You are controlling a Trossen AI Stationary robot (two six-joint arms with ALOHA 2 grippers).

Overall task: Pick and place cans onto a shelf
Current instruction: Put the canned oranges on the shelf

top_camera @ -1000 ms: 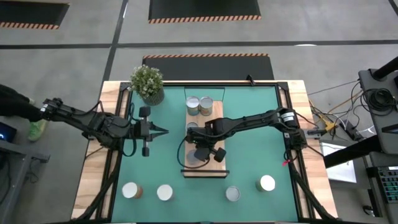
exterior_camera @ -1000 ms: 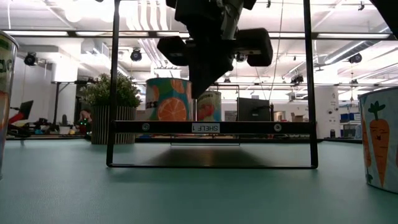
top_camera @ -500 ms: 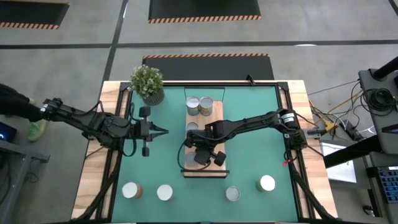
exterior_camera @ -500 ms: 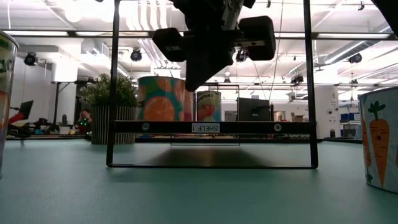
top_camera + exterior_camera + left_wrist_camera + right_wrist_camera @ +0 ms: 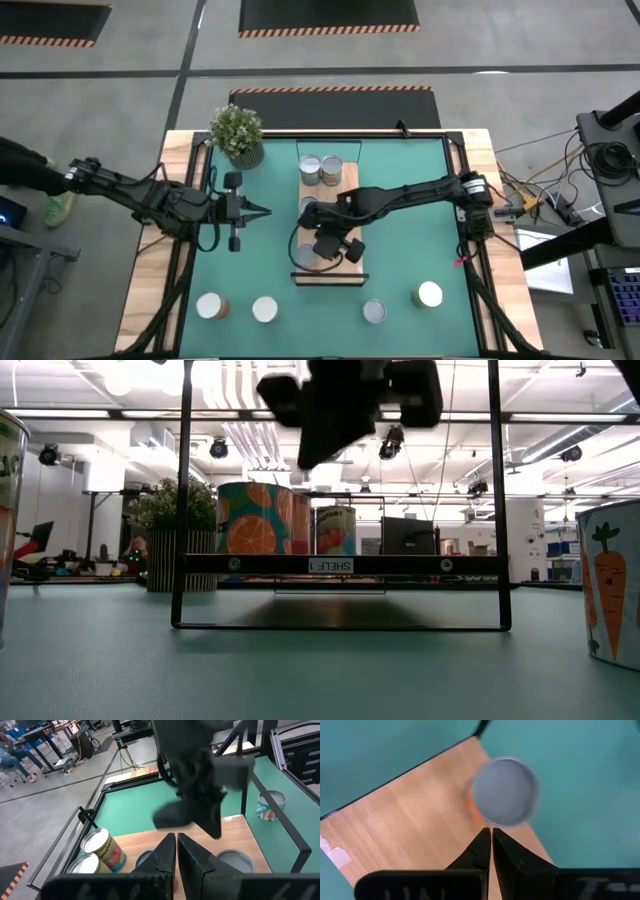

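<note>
The shelf (image 5: 336, 273) is a light-wood plank in the middle of the green mat. Two cans (image 5: 321, 170) stand at its far end, and a third, in the middle of the shelf, is half hidden by the right arm. An orange-label can (image 5: 303, 259) stands near its front end; it also shows in the low view (image 5: 254, 518) and the right wrist view (image 5: 505, 798). My right gripper (image 5: 323, 245) is shut and empty, raised above this can (image 5: 340, 405). My left gripper (image 5: 262, 211) is shut and empty, left of the shelf. Several cans stand along the mat's front: (image 5: 211, 306), (image 5: 264, 309), (image 5: 374, 312), (image 5: 429, 294).
A potted plant (image 5: 237, 134) stands at the mat's back left corner. A black frame (image 5: 182, 500) with thin posts surrounds the shelf. In the low view a carrot-label can (image 5: 611, 590) stands at the right edge and another can (image 5: 8, 510) at the left edge.
My right gripper has risen from the orange-label can at the shelf's front end. That can has shifted a little to the left in the low view. The left arm has not moved.
</note>
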